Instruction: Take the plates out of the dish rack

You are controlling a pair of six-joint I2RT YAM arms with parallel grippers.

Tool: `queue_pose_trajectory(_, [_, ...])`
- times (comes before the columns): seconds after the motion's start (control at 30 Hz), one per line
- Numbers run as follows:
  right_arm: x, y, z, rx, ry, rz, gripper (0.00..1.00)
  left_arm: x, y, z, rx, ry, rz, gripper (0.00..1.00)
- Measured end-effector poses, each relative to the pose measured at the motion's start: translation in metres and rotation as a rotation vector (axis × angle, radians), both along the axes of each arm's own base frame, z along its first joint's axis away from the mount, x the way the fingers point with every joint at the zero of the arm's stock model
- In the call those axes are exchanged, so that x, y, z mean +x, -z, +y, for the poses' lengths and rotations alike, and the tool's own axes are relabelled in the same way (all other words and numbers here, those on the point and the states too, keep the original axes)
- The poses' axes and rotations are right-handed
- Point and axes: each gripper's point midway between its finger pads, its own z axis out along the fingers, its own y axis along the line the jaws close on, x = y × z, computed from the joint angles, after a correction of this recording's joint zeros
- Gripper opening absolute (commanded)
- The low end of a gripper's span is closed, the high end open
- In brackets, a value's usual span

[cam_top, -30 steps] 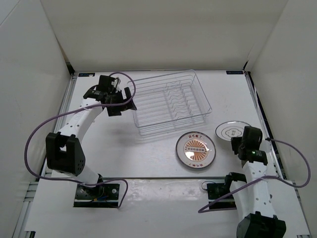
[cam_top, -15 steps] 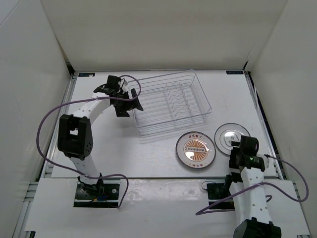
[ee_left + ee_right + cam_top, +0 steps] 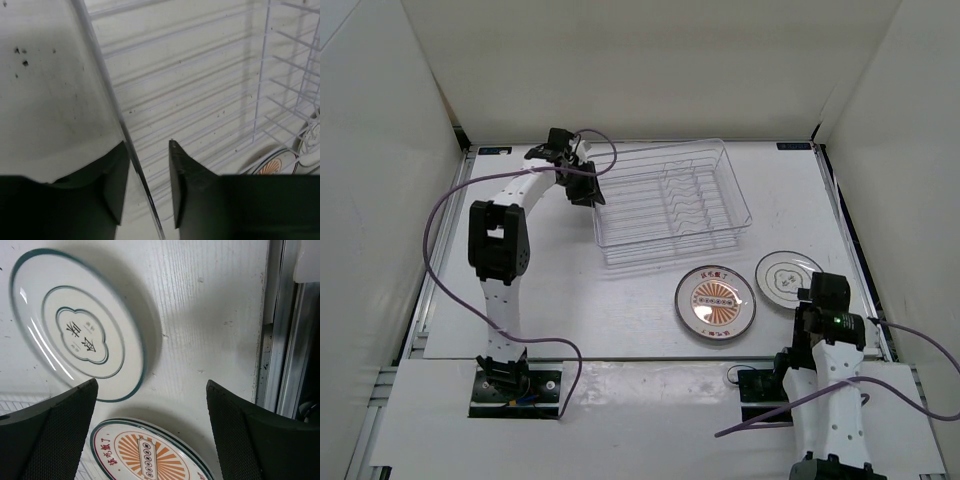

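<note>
**Left wrist view: dish rack rim straddled, plates out on the table**

The left gripper is seen half-closed astride the rack's rim wire. One finger touches the wire and the other stands off, so nothing is clamped yet. The closing is best made square to the rim, lest the thin wire slip out.

The right gripper is spread wide and empty above the white ringed plate and the sunburst plate. Only the sunburst plate lies flat on the table, so a straight lift is advised to avoid nudging either.

Only the top external view shows the whole rack, with no plates in it. Only the wrist views show the finger gaps.
</note>
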Motion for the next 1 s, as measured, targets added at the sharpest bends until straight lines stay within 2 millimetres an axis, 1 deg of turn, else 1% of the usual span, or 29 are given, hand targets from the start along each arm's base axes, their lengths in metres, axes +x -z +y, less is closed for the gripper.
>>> queue_pose_trajectory(0.07, [0.0,-0.003,-0.001,-0.01,0.001,-0.011,0.9,0.02,0.002,-0.001,0.005,0.023,-0.028,0.42])
queue_pose_trajectory(0.13, [0.0,-0.005,-0.002,-0.017,0.002,-0.023,0.9,0.035,0.004,-0.004,0.002,0.043,-0.058,0.38])
queue_pose_trajectory(0.23, [0.0,-0.009,-0.004,-0.025,0.003,-0.033,0.9,0.05,0.005,-0.01,-0.008,0.055,-0.086,0.29])
queue_pose_trajectory(0.3, [0.0,-0.013,-0.004,-0.03,0.003,-0.04,0.9,0.063,0.004,-0.015,-0.01,0.053,-0.11,0.29])
queue_pose_trajectory(0.4, [-0.001,-0.017,-0.005,-0.038,0.002,-0.04,0.9,0.082,0.005,-0.03,-0.029,0.058,-0.153,0.28])
queue_pose_trajectory(0.5, [-0.002,-0.023,-0.007,-0.052,-0.001,-0.039,0.9,0.097,0.004,-0.053,-0.055,0.073,-0.203,0.28])
queue_pose_trajectory(0.6, [-0.003,-0.031,-0.008,-0.069,-0.022,-0.037,0.9,0.103,0.004,-0.084,-0.081,0.091,-0.251,0.28])
queue_pose_trajectory(0.67, [-0.002,-0.041,-0.009,-0.089,-0.04,-0.047,0.9,0.104,0.003,-0.107,-0.104,0.084,-0.271,0.24])
queue_pose_trajectory(0.73, [0.0,-0.052,-0.012,-0.122,-0.071,-0.051,0.9,0.105,0.003,-0.123,-0.112,0.059,-0.284,0.22])
queue_pose_trajectory(0.8, [0.001,-0.066,-0.015,-0.161,-0.113,-0.05,0.9,0.108,0.002,-0.136,-0.121,0.015,-0.296,0.17])
queue_pose_trajectory(0.87, [0.004,-0.08,-0.018,-0.199,-0.157,-0.048,0.9,0.109,0.001,-0.143,-0.125,-0.035,-0.294,0.14])
queue_pose_trajectory(0.9, [0.005,-0.086,-0.019,-0.217,-0.182,-0.045,0.9,0.11,0.001,-0.145,-0.129,-0.063,-0.29,0.11])
queue_pose_trajectory(1.0, [0.008,-0.099,-0.021,-0.258,-0.248,-0.029,0.9,0.119,0.001,-0.144,-0.135,-0.168,-0.283,0.09])
